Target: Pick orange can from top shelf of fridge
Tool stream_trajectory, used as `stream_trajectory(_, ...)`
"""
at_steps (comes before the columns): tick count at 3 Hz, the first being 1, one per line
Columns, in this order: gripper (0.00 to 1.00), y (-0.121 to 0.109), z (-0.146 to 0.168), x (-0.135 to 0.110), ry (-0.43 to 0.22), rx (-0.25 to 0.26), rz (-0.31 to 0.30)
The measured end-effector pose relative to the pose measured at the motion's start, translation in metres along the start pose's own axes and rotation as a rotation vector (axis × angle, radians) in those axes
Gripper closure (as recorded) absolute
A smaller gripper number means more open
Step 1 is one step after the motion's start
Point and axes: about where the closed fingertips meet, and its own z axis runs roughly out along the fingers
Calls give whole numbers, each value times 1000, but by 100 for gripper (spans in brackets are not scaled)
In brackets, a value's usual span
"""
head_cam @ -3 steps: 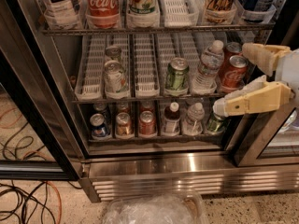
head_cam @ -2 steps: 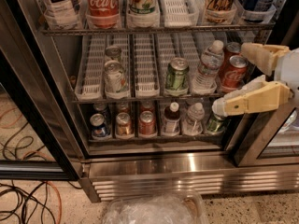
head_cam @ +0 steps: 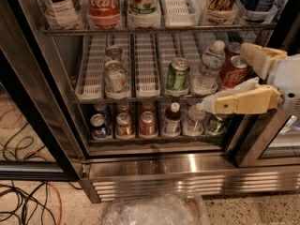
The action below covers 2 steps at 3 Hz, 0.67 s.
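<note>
On the top shelf (head_cam: 154, 30), toward its right end: orange can (head_cam: 222, 1), upright in a white lane tray, upper part cut off by the top edge of the view, untouched.
Further left on that shelf: a bare white slotted tray, a white-and-green can, then a red Coca-Cola can (head_cam: 102, 1).
Gripper (head_cam: 225, 78): at the right side of the fridge (head_cam: 187, 168) opening, level with the middle rack (head_cam: 140, 99) and well below the orange can; fingers (head_cam: 239, 102) spread apart, clamped on nothing.
Middle rack: green can (head_cam: 178, 75), water bottle (head_cam: 208, 69) and two red cans (head_cam: 234, 70) at the right end, just behind the gripper.
Floor: cables (head_cam: 23, 205) at left, clear plastic bag (head_cam: 154, 212) before the steel base grille.
</note>
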Motion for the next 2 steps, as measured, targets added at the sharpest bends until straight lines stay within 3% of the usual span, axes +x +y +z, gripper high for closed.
stream_trajectory(2, 0, 16, 10, -16, -134, 84, 31)
